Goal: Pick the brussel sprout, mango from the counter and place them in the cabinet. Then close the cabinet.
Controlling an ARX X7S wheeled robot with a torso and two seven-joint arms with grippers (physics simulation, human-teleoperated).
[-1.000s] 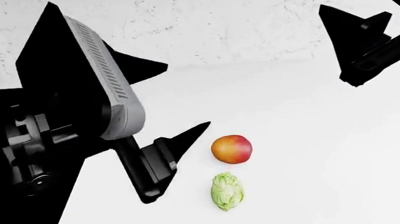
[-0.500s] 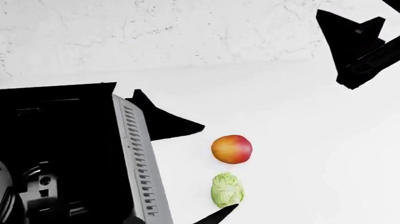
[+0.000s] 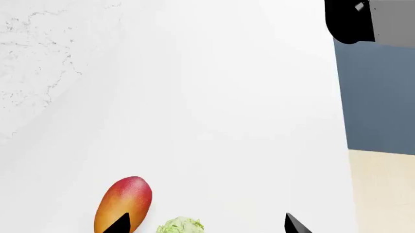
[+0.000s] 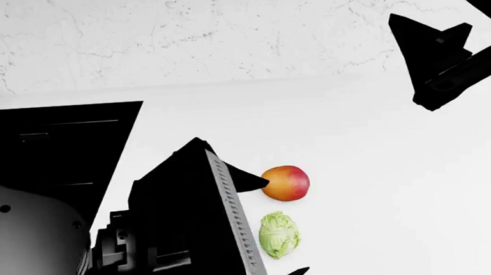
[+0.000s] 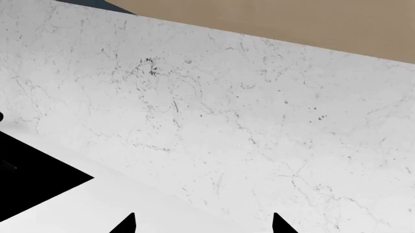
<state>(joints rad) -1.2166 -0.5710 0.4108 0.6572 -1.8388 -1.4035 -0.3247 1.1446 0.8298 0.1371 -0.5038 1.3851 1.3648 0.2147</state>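
The left gripper (image 4: 273, 232), jaws spread wide, brackets the brussel sprout (image 4: 279, 234) beside the mango (image 4: 285, 183) on the bench (image 4: 385, 186), apparently to grasp it, while the right gripper (image 5: 202, 223) hangs open, idle.

No readable text, labels, brands, numbers or signs anywhere in any view.

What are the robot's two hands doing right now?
Left gripper: open, empty, fingertips straddling the brussel sprout.
Right gripper: open, empty.
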